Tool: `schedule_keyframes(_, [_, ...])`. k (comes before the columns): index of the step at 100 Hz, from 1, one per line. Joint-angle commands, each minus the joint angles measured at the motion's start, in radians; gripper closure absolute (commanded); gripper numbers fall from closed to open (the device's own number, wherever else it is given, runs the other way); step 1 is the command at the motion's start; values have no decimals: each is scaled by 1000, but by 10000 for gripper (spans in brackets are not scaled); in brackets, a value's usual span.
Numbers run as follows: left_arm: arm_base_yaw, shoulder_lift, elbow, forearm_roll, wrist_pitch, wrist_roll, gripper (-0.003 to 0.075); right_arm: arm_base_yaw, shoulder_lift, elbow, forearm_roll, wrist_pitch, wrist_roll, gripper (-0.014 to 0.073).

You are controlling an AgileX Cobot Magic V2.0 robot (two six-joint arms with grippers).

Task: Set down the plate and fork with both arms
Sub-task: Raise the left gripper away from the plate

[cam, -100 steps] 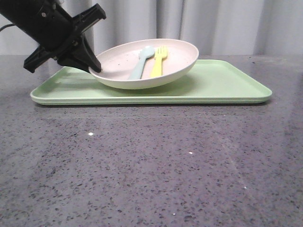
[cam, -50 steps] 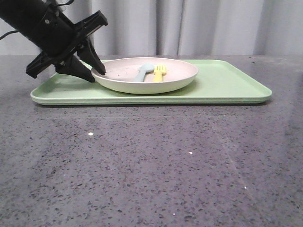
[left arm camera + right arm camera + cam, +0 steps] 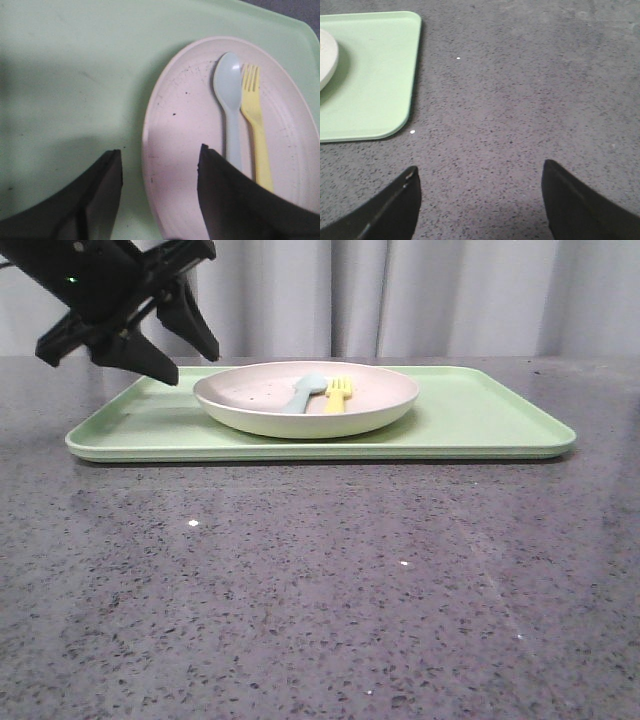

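Observation:
The pinkish-cream plate (image 3: 250, 390) lies flat on the light green tray (image 3: 480, 420). The yellow fork (image 3: 339, 394) lies in the plate beside a light blue spoon (image 3: 306, 390). My left gripper (image 3: 193, 362) is open and empty, raised just left of the plate's rim and clear of it. In the left wrist view the plate (image 3: 190, 130), fork (image 3: 255, 115) and spoon (image 3: 229, 95) show beyond the open left gripper (image 3: 159, 155), whose jaws straddle the rim from above. My right gripper (image 3: 479, 172) is open and empty over bare table, out of the front view.
The tray (image 3: 375, 85) lies on a dark speckled stone table (image 3: 320, 580); its corner and a bit of the plate's edge (image 3: 326, 55) show in the right wrist view. A grey curtain (image 3: 450, 290) hangs behind the table.
The plate was tilted up in my left gripper, then came down flat on the tray. The left gripper has let go, opened and lifted up and to the left.

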Motion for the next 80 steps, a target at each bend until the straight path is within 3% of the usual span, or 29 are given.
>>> schedule_keyframes(1, [-4,-115,-5,37,-31,-5,374,26,23,-42,-17,-62,-3,78])
schedule_keyframes(24, [29,-345,104,176,-39,-5,374,102,132,-159,3,7,-3,78])
schedule_keyframes(80, [272,-963,487,322,-11,-5,374,330,612,-650,12,210,-3,78])
